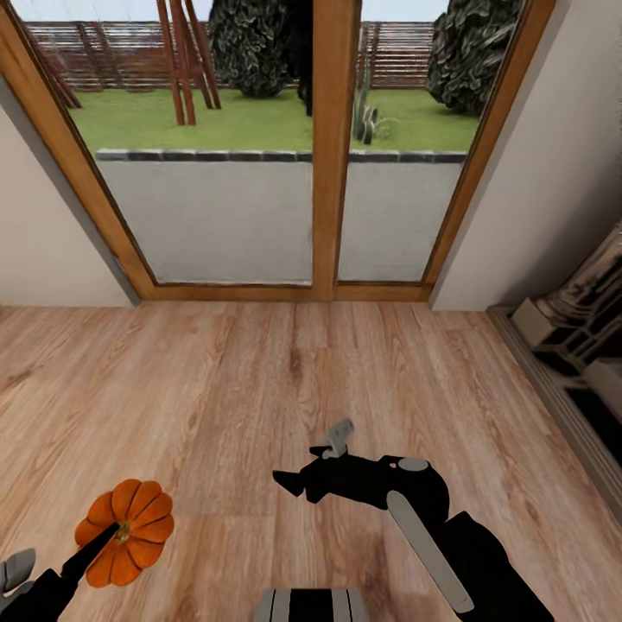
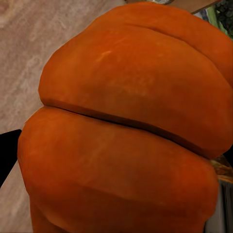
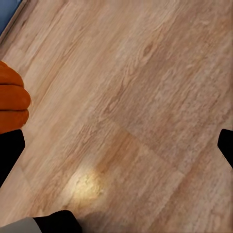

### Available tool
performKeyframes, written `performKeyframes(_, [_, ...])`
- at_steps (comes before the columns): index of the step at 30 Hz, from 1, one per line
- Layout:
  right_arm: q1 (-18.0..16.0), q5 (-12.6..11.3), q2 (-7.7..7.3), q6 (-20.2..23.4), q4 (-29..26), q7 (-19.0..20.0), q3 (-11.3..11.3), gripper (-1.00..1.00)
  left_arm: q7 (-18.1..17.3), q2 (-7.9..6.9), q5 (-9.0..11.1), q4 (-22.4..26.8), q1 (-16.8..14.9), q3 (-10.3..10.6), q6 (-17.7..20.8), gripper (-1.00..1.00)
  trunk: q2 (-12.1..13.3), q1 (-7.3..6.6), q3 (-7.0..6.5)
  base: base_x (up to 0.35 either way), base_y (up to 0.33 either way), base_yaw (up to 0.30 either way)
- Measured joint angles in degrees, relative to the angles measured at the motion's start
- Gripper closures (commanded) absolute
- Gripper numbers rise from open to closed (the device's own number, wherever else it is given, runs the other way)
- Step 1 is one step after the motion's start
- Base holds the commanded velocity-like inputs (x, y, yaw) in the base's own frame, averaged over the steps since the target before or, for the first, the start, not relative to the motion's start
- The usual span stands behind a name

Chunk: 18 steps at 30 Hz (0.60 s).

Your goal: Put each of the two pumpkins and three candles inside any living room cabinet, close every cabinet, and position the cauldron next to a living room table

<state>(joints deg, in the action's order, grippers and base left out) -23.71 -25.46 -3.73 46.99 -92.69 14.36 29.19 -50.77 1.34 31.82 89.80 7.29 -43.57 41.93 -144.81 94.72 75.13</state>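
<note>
A bright-orange ribbed pumpkin hangs low over the wood floor at the bottom left, with my left gripper shut on it; one black finger lies across its top by the stem. Up close, the pumpkin takes up nearly the whole left wrist view. My right gripper is held out near the bottom centre, pointing left, open and empty; its black fingertips stand wide apart over bare floor. The same pumpkin peeks in beside that fingertip. The second pumpkin, the candles, the cabinet and the cauldron are out of view.
A wood-framed glass patio door fills the wall ahead, with pale walls on both sides. A dark and pale stone-like structure stands along the right wall. Wood floor stretches between me and the door.
</note>
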Motion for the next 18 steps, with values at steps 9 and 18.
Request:
performKeyframes(9, [0.0, -0.2, 0.00, 0.7, 0.0, -7.3, 0.0, -1.00, 0.3, 0.11, 0.0, 0.0, 0.0, -0.1, 0.0, 1.00, 0.1, -0.23, -1.99, 0.000, 0.000, 0.082])
performKeyframes(18, [-0.1, -0.3, 0.09, 1.6, 0.1, -9.2, 0.1, -1.00, 0.7, 0.91, -0.7, -0.1, 0.0, 0.0, -1.6, 1.00, 0.2, -0.46, -3.99, 0.000, 0.000, 0.279])
